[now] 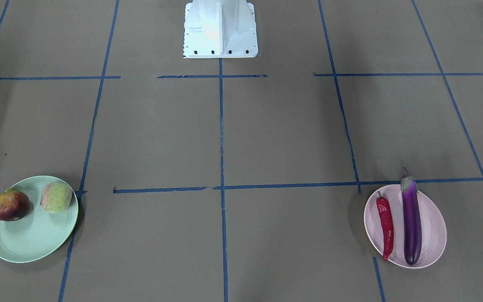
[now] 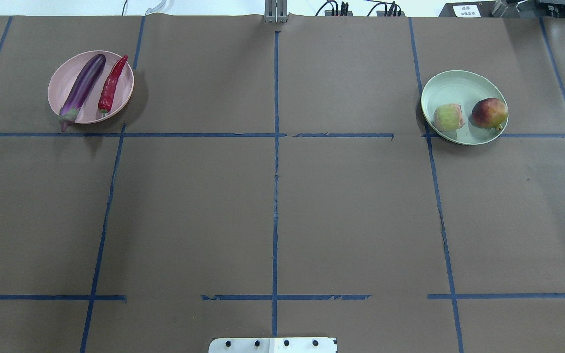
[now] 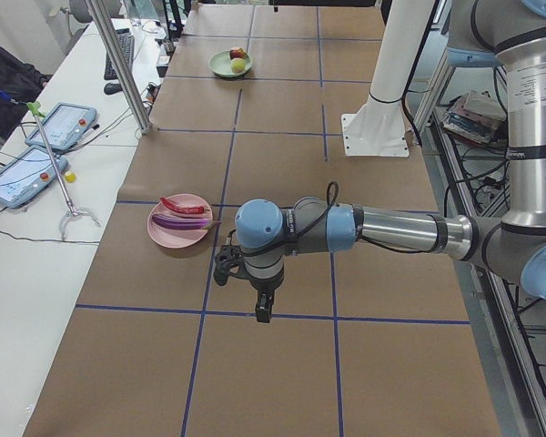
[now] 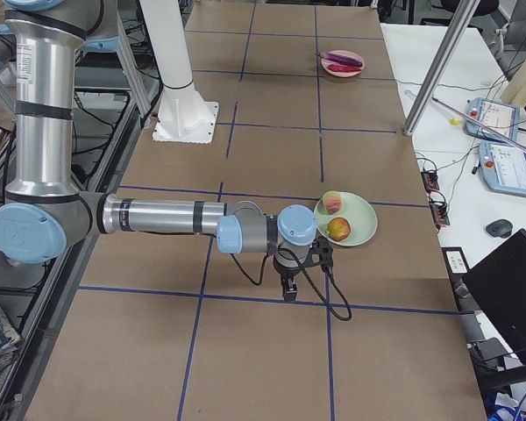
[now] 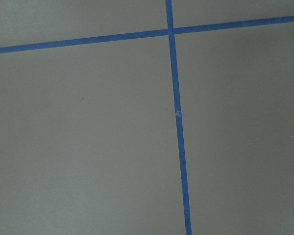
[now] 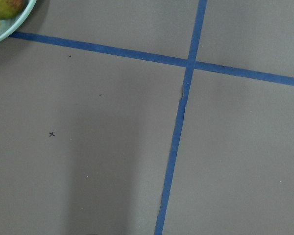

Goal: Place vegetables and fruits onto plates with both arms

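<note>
The purple eggplant [image 2: 80, 90] and the red chili pepper [image 2: 111, 86] lie side by side on the pale pink plate [image 2: 64, 78]. The dark red fruit [image 2: 489, 113] and the pale yellow-green fruit [image 2: 448, 117] sit on the mint green plate [image 2: 459, 86]. My left gripper [image 3: 262, 309] hangs above the table near the pink plate [image 3: 168, 232]. My right gripper [image 4: 288, 288] hangs beside the green plate [image 4: 359, 219]. Both show only in the side views, so I cannot tell whether they are open or shut. The right wrist view catches the green plate's rim [image 6: 10, 29].
The white base block [image 2: 272, 344] stands at the table's near edge. Blue tape lines [image 2: 275, 196] divide the brown table cover. A side bench holds tablets [image 3: 23, 173] and a metal post [image 3: 118, 64] beside the pink plate's end.
</note>
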### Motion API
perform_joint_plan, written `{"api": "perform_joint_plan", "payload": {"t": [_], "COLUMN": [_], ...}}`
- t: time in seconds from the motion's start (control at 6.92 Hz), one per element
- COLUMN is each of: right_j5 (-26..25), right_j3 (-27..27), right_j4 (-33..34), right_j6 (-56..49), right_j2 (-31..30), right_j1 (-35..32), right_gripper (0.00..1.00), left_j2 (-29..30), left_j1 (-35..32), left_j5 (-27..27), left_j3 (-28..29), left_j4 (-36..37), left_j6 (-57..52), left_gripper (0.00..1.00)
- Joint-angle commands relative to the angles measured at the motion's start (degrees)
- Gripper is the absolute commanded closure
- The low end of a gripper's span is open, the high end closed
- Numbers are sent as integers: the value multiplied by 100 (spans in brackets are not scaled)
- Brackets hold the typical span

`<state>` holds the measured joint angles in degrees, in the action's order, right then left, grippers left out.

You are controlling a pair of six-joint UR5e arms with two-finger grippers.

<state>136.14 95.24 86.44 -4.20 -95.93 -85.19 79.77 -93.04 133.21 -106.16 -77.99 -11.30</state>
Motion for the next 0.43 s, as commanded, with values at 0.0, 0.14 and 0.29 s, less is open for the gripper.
{"api": "perform_joint_plan", "payload": {"t": [0.0, 0.14, 0.29], "right_j5": [0, 0, 9], "right_j3": [21, 21, 29], "right_j4": [4, 4, 4], "right_j6": [7, 7, 7], "right_j2": [-5, -22, -40], "right_j1": [-6, 2, -6], "right_gripper": [0, 0, 0], "left_j2": [-146, -146, -146], "left_j1": [5, 5, 13], "left_j5": [-6, -40, -32], "left_j3": [-89, 6, 7], "left_j4": [55, 47, 47], "left_j6": [14, 5, 5], "left_gripper": [0, 0, 0]}}
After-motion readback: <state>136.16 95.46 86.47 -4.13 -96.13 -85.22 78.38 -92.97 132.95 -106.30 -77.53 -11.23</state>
